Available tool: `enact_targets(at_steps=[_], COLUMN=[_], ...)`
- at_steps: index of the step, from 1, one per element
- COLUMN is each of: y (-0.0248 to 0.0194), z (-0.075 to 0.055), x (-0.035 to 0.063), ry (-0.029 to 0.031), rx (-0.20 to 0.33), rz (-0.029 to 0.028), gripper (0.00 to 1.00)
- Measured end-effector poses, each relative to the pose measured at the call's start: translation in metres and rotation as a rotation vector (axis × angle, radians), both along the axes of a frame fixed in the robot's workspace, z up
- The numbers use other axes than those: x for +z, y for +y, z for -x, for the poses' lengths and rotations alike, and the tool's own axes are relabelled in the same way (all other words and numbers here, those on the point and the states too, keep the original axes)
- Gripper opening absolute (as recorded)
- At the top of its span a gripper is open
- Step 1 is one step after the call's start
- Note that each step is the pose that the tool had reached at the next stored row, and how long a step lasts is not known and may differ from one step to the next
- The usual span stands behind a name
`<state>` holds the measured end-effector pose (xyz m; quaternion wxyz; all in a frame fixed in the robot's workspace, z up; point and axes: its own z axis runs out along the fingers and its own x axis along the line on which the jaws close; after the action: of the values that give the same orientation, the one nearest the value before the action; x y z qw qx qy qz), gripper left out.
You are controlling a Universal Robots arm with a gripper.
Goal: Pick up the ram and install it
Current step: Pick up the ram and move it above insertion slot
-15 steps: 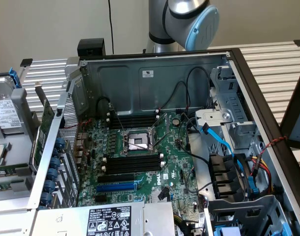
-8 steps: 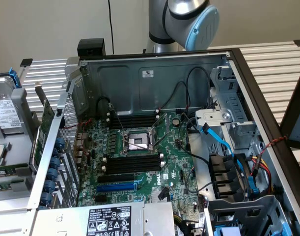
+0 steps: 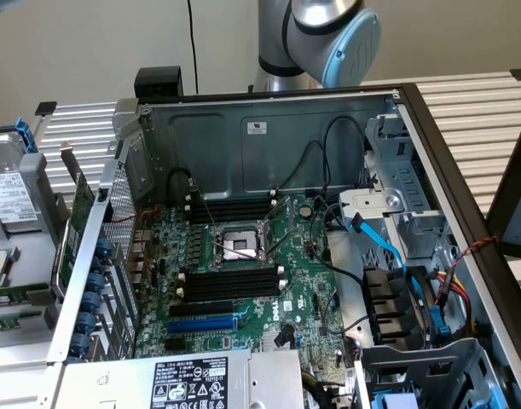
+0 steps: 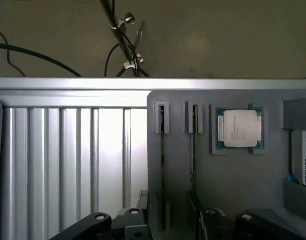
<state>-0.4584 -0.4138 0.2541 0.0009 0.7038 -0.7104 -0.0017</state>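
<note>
Standing edge-on, thin slotted ram [image 4: 162, 165]

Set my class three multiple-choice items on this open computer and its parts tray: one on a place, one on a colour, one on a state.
1. Where is the ram?
A. on edge in the tray
B. in a motherboard slot
C. in the claw

2. What colour is the long slot nearest the power supply?
A. red
B. blue
C. white

3. How is the claw?
A. shut on the ram
B. shut on a cable
C. open and empty

Answers:
1 A: it stands in a tray holder near the processor chip.
2 B: the slot is plainly blue.
3 C: its fingers stand apart, gripping nothing.
</note>
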Motion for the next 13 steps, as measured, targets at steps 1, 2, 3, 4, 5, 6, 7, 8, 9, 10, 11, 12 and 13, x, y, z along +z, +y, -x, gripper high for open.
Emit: enact_targets(at_steps=[1, 2, 3, 4, 5, 6, 7, 8, 9, 10, 11, 12, 13], y=[-0.0003, -0.0007, -0.0012, -0.0017, -0.0023, -0.0028, -0.0035, -0.0039, -0.0044, -0.0047, -0.0050, -0.0050, -0.0051], z=[0.000, 0.000, 0.000, 0.000, -0.001, -0.001, -0.001, -0.001, -0.001, -0.001, -0.001, -0.001, -0.001], x=[-0.0018, -0.0036, -0.0054, -0.0073, -0.0093, -0.0110, -0.0128, -0.0146, -0.0161, -0.0174, -0.0189, -0.0204, -0.0220], ry=[0.0000, 0.0000, 0.0000, -0.0001, 0.0001, 0.0005, 0.0010, 0.0015, 0.0019, 0.0021, 0.0021, 0.0018, 0.0018], rx=[-0.002, -0.003, -0.004, -0.005, -0.005, -0.005, -0.005, -0.005, -0.004, -0.004, -0.003, -0.002, -0.002], rz=[0.0000, 0.0000, 0.0000, -0.0001, -0.0002, -0.0005, -0.0013, -0.0025, -0.0046, -0.0071, -0.0103, -0.0132, -0.0148], gripper=[0.42, 0.42, 0.42, 0.42, 0.42, 0.42, 0.42, 0.42, 0.42, 0.42, 0.42, 0.42, 0.42])
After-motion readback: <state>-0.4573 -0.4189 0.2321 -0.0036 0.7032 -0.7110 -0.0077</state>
